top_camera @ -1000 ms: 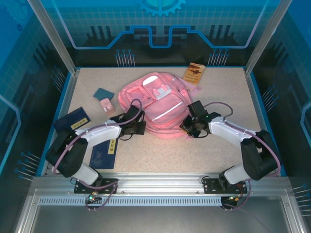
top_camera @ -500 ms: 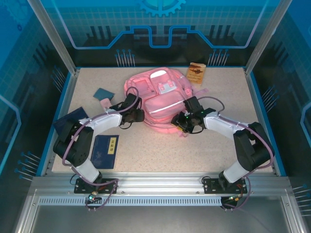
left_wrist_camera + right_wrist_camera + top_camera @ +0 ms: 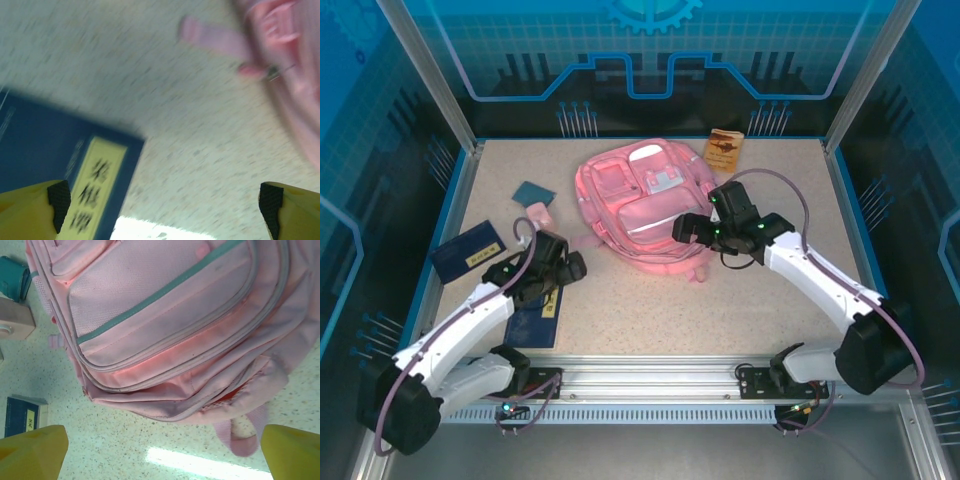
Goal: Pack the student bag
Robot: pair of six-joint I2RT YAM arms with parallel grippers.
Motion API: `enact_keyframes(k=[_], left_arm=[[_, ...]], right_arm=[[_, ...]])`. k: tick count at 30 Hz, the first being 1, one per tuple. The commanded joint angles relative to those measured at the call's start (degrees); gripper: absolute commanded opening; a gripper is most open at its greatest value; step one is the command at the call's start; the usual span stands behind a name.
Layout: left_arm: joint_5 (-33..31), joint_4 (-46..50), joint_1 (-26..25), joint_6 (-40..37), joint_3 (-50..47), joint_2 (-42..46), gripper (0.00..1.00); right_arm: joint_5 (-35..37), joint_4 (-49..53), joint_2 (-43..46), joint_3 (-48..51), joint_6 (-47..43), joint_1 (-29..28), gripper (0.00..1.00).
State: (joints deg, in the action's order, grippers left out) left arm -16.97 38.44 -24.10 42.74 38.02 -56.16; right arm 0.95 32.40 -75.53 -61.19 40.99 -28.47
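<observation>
bag (image 3: 640, 205): lying on surface (image 3: 770, 300), centre-far | left jaws: wide open, empty, above blue book (image 3: 535, 315), left of bag | right jaws: wide open, empty, over bag's near-right edge

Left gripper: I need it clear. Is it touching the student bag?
Apart. Left wrist view: the left gripper hangs open over a dark blue book, the student bag off at upper right.

The near-left dark blue book (image 3: 45, 145) carries a yellow label (image 3: 97, 185) with a column of black Chinese characters (too blurred to read with certainty). The label on the farther-left blue book (image 3: 470, 250) and the print on the far-right brown booklet (image 3: 724, 148) are too small to read.
</observation>
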Motion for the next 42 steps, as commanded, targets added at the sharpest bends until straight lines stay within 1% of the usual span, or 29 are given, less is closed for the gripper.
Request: enact_keyframes(k=[1, 3, 7, 12, 15, 19, 24, 27, 30, 32, 34, 37, 42], left_arm=[[-0.7, 9.1, 0.4, 9.4, -3.3, 2.6, 0.99], [-1.2, 9.5, 0.3, 12.4, -5.8, 3.7, 0.99], [0.9, 7.6, 0.3, 14.3, -9.5, 3.1, 0.99], [6.1, -0.3, 0.0, 15.0, -12.2, 1.0, 0.98], [9.3, -5.5, -1.1, 15.1, -12.5, -0.5, 0.98], [12.3, -12.8, -4.7, 15.6, -11.7, -4.1, 0.98], [16.0, -22.7, -9.9, 15.5, -8.3, -13.4, 0.98], [18.8, -25.8, -11.5, 14.5, -4.5, -18.8, 0.98], [20.1, -25.9, -11.7, 13.1, -1.5, -20.5, 0.97], [18.7, -24.0, -11.3, 11.6, -0.1, -19.2, 0.98], [17.9, -20.8, -9.8, 9.4, 0.9, -16.8, 0.99], [16.6, -15.5, -5.7, 7.0, 0.4, -11.8, 0.99], [15.7, -7.9, 3.0, 5.4, -3.4, -3.4, 0.99]], right_arm=[[3.6, 3.0, 1.4, -0.8, -2.8, -0.8, 1.0], [3.1, 3.1, 1.4, -0.8, -2.5, -1.0, 1.0], [2.4, 2.9, 0.8, -1.1, -1.6, -1.7, 1.0], [1.6, 2.7, -0.7, -1.1, -0.3, -2.9, 1.0], [1.4, 2.8, -1.9, -1.2, 0.4, -3.6, 1.0], [2.1, 3.3, -3.3, -1.5, 1.2, -4.5, 1.0], [2.2, 4.1, -5.2, -2.5, 1.5, -5.5, 0.97], [2.8, 4.3, -5.8, -2.9, 1.2, -6.5, 0.96], [3.5, 4.4, -6.0, -3.1, 0.7, -7.5, 0.96], [3.8, 4.1, -6.0, -3.0, 0.1, -8.3, 0.95], [3.1, 2.9, -6.1, -3.0, -1.2, -9.6, 0.93], [1.8, 0.5, -7.3, -3.6, -3.9, -12.8, 0.9], [1.1, -0.4, -14.8, -8.7, -6.4, -19.8, 0.83]])
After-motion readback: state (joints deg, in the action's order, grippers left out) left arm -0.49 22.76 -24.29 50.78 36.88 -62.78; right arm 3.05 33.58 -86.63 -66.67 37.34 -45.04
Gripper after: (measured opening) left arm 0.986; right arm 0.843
